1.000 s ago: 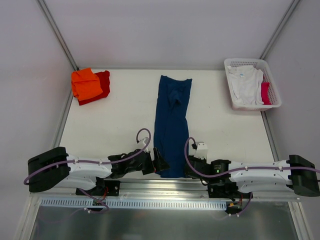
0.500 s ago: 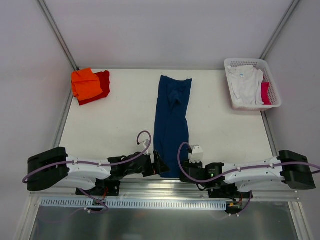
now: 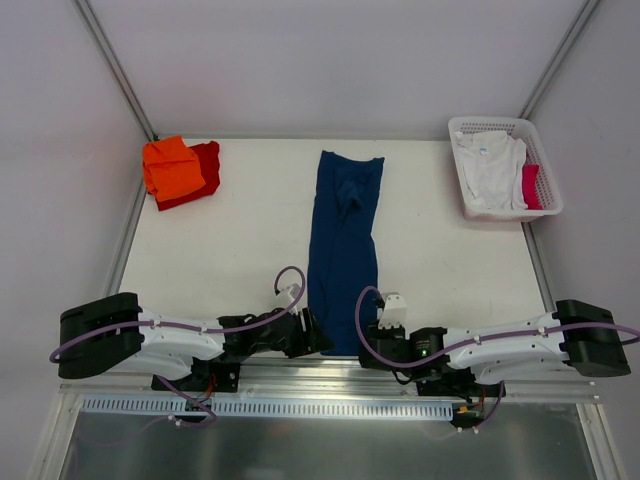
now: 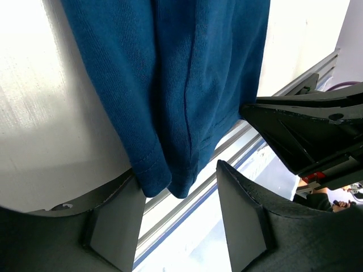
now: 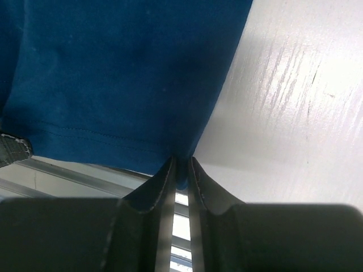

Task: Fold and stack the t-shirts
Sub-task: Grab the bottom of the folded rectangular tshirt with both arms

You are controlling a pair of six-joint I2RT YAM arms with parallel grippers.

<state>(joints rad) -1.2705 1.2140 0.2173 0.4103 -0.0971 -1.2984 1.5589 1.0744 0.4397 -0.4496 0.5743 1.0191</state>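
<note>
White table (image 3: pixel 230 250) and grey walls frame the work area. The navy tee (image 3: pixel 343 240) lies on the table as a long strip, folded lengthwise, its hem at the near edge between the two arms.

Note what has changed over the last second. The right gripper (image 5: pixel 181 170) has stayed at the hem's right corner, and its jaws have narrowed from wide to a pinch on the cloth. The left gripper (image 4: pixel 181 221) has settled at the hem's left corner. Its jaws have also narrowed, but still stand apart, with the hem hanging between the fingers (image 4: pixel 116 224) and not yet clamped.

Treat this as the grasp stage of the next fold: one corner is secured, the other is pending. Judge the left pinch complete before you lift, or the hem is likely to rise unevenly.

The orange tee (image 3: pixel 172 167) sits on the red tee (image 3: pixel 208 165) at the far left corner. More garments remain in the basket (image 3: pixel 490 121).
</note>
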